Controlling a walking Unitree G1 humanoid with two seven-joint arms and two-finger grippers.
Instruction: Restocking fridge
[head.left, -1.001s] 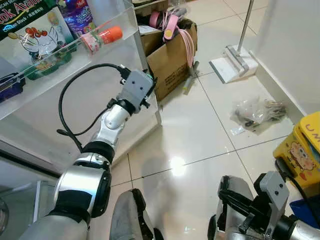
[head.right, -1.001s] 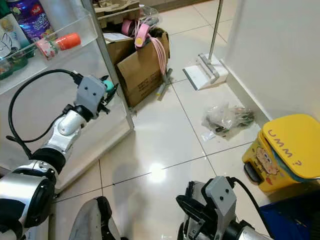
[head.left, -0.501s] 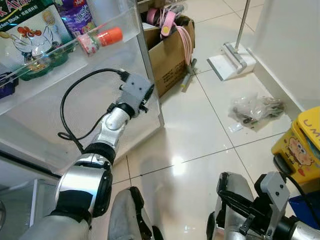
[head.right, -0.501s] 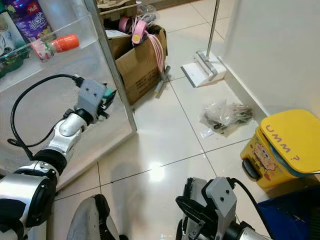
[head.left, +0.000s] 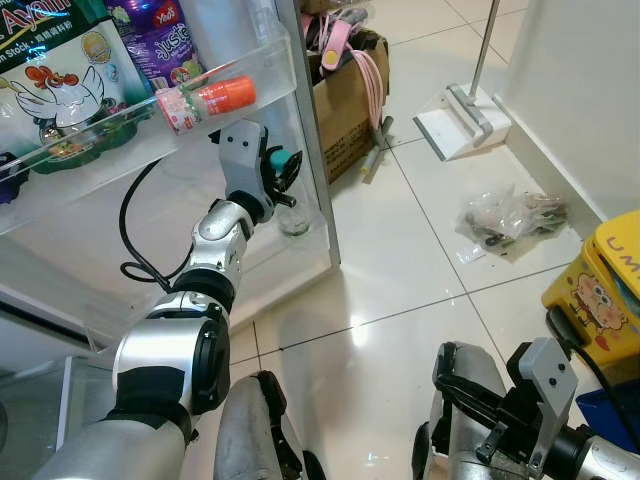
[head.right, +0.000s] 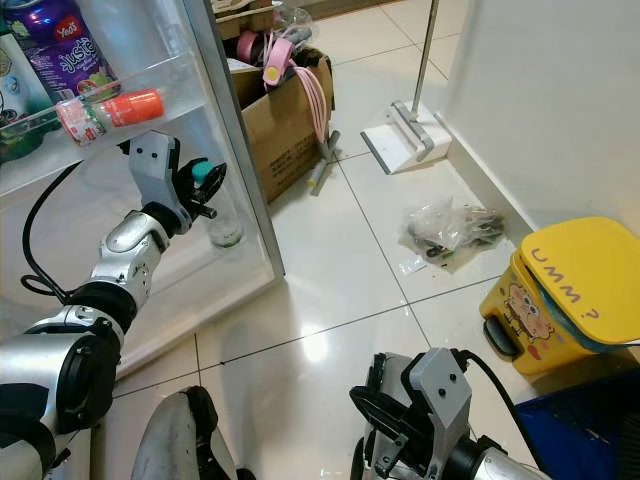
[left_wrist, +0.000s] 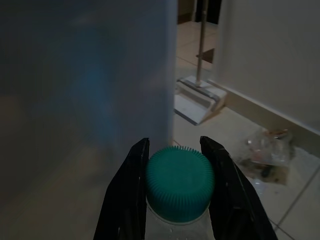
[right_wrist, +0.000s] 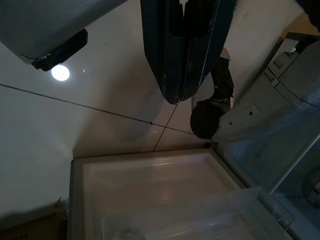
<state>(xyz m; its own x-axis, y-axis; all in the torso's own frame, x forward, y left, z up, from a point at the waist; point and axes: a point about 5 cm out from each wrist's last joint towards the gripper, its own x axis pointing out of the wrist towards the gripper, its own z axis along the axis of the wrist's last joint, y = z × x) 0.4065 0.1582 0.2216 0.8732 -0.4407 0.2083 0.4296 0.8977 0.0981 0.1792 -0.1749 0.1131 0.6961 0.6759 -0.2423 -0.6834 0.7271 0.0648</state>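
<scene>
Jaws of left gripper (left_wrist: 175, 165) clamp bottle's teal cap (left_wrist: 180, 182).

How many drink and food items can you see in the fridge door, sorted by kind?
Clear bottle with teal cap, held by the left gripper: 1
Small bottle with orange cap, lying down: 1
Purple juice pouch: 1
Chicken stock pack: 1
Total: 4

The purple pouch (head.left: 152, 40) on the door shelf above the left gripper says "Yeo's" and "juste". The green packet (head.left: 45, 60) beside it says "Stock". The yellow bin (head.right: 565, 300) reads "UMM ?".
</scene>
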